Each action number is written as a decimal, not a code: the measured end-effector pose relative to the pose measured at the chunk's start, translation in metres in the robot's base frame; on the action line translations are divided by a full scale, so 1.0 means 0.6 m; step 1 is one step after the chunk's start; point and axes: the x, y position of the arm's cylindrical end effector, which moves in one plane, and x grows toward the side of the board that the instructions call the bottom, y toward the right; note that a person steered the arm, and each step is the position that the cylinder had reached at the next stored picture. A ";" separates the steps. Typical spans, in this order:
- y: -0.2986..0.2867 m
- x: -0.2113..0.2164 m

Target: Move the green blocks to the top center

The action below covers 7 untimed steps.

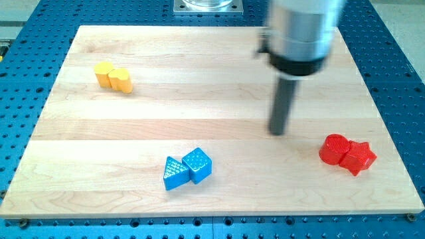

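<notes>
A pale wooden board (199,113) is lying on a blue perforated table (398,79), with a grey metal mount (207,6) showing at the view's top edge. The arm's blurred grey housing (300,33) is looming over the board's upper right, and the dark rod (282,103) is hanging down from it. The tip (277,131) is sitting on bare wood right of centre, touching no block. The rod is a plain pusher, so it is gripping nothing.

The green blocks are not showing anywhere: the housing is covering the board's top right, and whether they are lying behind it cannot be told.

A red cylinder (333,149) and a red star (358,157) are sitting pressed together near the right edge, lower right of the tip and clear of it. Two yellow blocks (113,76), their shapes hard to make out, are sitting side by side and touching at the upper left, well apart from the tip. A blue triangle (174,174) and a blue cube (198,164) are touching near the bottom, left of centre. Nothing is lying between the tip and the red pair.
</notes>
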 end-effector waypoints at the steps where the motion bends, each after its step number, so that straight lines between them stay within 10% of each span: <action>1: 0.055 -0.146; 3: 0.159 -0.353; 7: 0.064 -0.435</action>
